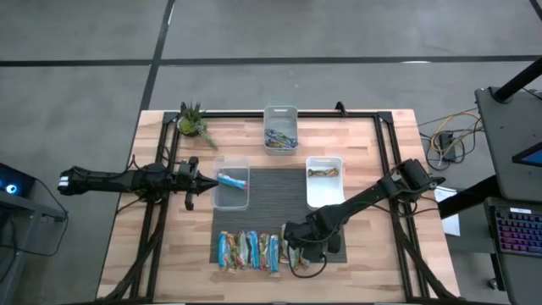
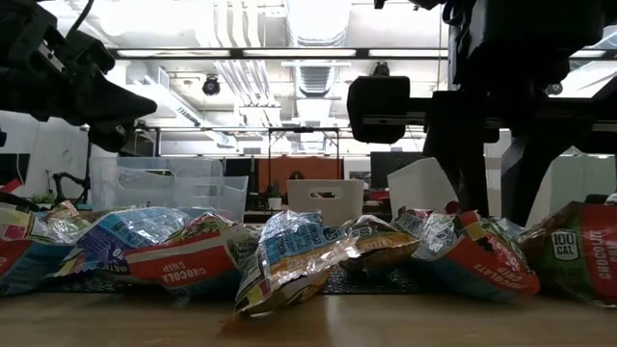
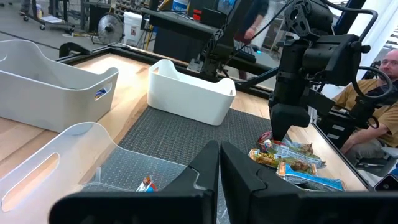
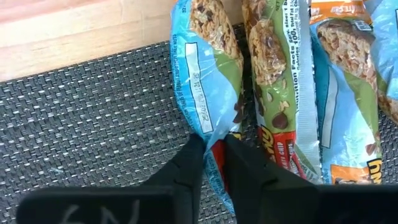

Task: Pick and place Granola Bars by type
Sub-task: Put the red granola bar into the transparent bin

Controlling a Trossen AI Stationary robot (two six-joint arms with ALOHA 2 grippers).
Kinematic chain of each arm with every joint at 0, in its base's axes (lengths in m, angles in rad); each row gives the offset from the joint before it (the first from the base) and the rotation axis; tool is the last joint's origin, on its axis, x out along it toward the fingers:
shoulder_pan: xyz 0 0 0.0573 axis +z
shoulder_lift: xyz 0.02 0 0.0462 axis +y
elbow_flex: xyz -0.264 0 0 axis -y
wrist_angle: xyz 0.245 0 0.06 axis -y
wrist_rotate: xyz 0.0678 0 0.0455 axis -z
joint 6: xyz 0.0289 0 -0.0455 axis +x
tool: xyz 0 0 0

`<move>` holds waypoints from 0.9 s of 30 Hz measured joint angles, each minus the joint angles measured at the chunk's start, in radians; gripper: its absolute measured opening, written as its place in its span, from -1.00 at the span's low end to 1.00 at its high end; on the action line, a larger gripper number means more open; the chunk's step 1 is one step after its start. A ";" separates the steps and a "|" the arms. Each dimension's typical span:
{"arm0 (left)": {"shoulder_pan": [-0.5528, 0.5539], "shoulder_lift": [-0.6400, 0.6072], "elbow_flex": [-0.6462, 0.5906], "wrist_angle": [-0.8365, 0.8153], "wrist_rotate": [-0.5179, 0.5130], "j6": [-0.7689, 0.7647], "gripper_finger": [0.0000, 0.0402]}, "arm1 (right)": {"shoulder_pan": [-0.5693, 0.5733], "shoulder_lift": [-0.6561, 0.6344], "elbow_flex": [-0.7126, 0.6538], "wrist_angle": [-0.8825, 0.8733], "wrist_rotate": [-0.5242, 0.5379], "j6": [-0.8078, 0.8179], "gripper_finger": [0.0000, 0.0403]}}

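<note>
From above, the right gripper (image 1: 298, 251) is down at the right end of the row of granola bars (image 1: 248, 251) on the dark mat (image 1: 275, 182), so the step in hand looks like a pick. The left gripper (image 1: 196, 178) waits at the clear bin (image 1: 231, 184), which holds one blue bar (image 1: 232, 179); the white bin (image 1: 324, 181) and the far bin (image 1: 280, 130) each hold some too, and a small plant (image 1: 193, 122) stands at the far left corner.

At table height the bars lie crumpled and overlapping (wrappers touch all along the row).

The left wrist view shows its own fingers (image 3: 205, 168) pressed together above the clear bin.

In the right wrist view the fingers (image 4: 189, 163) pinch the end of a blue-green bar (image 4: 208, 68), with neighbours just beside it. The next move probably calls for a straight lift, so the touching wrappers are not dragged along, then a carry to the bin of matching type.
</note>
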 joint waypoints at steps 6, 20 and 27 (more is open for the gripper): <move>0.000 0.000 0.000 0.000 0.000 0.000 -1.00 | 0.000 -0.011 -0.002 -0.014 0.004 0.023 -0.76; 0.000 0.000 0.000 0.000 0.000 0.000 -1.00 | -0.041 -0.190 -0.002 -0.022 0.009 0.118 -0.77; 0.000 0.000 0.000 0.000 0.000 0.000 -1.00 | -0.085 -0.319 -0.001 -0.041 0.008 0.217 -0.77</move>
